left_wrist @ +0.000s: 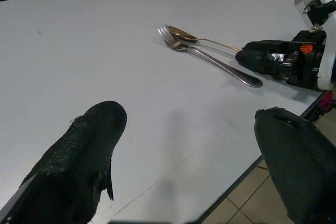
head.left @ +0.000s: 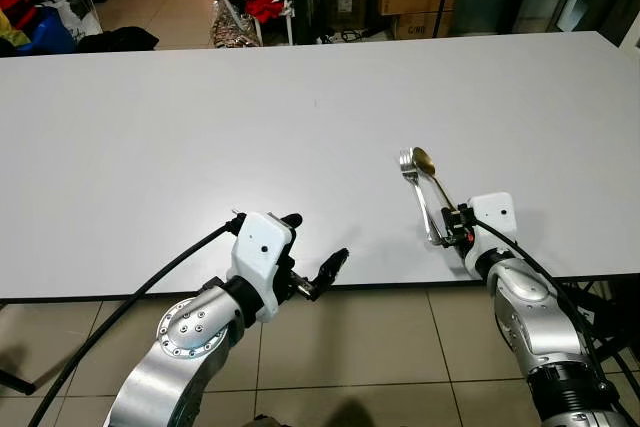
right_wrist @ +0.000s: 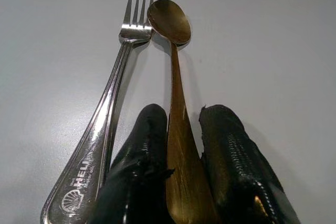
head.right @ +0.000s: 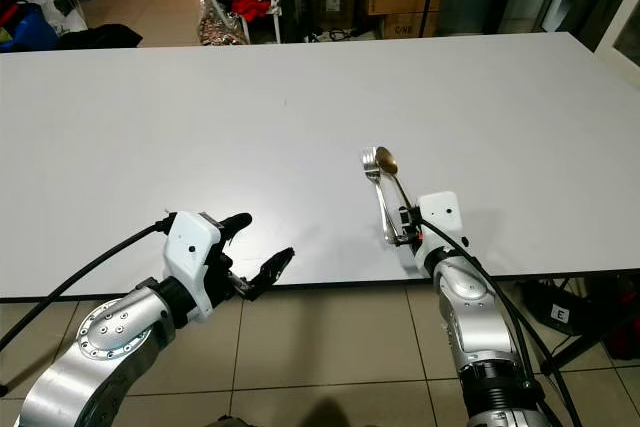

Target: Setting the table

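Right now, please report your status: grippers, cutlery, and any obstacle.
Right gripper shut on gold spoon. Silver fork lies beside it on white table. Left gripper open at table edge.

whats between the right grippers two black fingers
The right gripper is shut on the gold spoon handle; the silver fork lies just outside them on the white table. The handle's end is hidden by the fingers.

You see a glossy silver metal fork (right_wrist: 107, 119), a duller brass-toned metal spoon (right_wrist: 176, 103), a smooth matt white desk (head.left: 200, 137), and rough black textured pincer fingers (right_wrist: 231, 166).
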`<state>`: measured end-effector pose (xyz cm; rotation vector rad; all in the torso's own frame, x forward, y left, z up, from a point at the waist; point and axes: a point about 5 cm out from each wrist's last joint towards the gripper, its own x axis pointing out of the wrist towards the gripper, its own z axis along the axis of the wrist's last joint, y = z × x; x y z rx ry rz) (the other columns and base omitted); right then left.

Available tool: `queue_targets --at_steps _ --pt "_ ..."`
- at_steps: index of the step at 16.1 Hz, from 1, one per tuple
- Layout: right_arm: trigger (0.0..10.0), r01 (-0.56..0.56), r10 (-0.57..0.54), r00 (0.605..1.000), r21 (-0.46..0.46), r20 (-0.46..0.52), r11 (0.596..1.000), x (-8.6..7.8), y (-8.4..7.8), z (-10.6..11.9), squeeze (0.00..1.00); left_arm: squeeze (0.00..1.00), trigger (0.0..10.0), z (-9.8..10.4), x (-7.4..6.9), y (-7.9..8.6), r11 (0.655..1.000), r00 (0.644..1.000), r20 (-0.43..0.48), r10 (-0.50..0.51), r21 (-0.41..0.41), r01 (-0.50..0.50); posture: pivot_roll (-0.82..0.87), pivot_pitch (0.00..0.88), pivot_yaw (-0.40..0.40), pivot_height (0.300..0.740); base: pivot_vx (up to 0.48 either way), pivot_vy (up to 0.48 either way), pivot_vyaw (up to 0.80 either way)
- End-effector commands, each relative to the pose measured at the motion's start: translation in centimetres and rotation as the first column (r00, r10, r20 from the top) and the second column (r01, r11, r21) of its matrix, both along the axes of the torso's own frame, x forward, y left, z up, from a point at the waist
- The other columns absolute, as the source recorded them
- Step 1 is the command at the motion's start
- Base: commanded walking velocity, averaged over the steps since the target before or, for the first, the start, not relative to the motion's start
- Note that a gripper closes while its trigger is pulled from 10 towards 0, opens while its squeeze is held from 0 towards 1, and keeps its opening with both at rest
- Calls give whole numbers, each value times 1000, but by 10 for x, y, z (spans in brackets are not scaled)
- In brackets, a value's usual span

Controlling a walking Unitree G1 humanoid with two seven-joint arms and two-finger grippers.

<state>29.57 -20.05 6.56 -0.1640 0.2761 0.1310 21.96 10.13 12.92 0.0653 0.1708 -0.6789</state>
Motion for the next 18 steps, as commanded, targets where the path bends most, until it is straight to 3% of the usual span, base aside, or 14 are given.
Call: queue_targets --at_steps 1,7,10,11,13,15,17,18 --pt "10000 0 -1 1000 13 11 1000 1 3 4 1000 0 10000 5 1 -1 1000 1000 21 -15 3 15 -136 26 65 740 0 0 0" --pt "10000 21 -24 999 69 45 997 -4 9 13 1000 0 10000 4 0 -2 1000 1000 22 -20 7 20 -137 21 64 740 0 0 0" --pt "10000 50 -67 983 100 172 994 -10 -1 44 1000 0 10000 6 -1 1 1000 999 41 6 1 -6 -130 10 62 740 0 0 0" --pt "10000 21 -49 967 113 251 993 -12 -1 63 1000 0 10000 9 0 4 999 997 65 46 -12 -45 -129 4 63 740 0 0 0" --pt "10000 -125 104 925 34 365 992 -24 17 96 1000 0 10000 18 5 21 966 955 151 257 -36 -254 -139 0 78 740 0 0 0" --pt "10000 -247 221 903 23 369 969 -38 42 99 1000 0 10000 18 2 37 907 897 146 418 -19 -420 -129 0 82 740 0 0 800" --pt "10000 -262 223 916 74 335 962 -45 60 87 1000 0 10000 19 -5 47 869 859 147 491 -8 -495 -115 0 83 740 0 0 800" --pt "10000 -226 182 923 96 340 969 -43 60 84 1000 1000 10000 15 -10 50 855 849 112 517 -24 -517 -104 0 79 740 0 0 800"
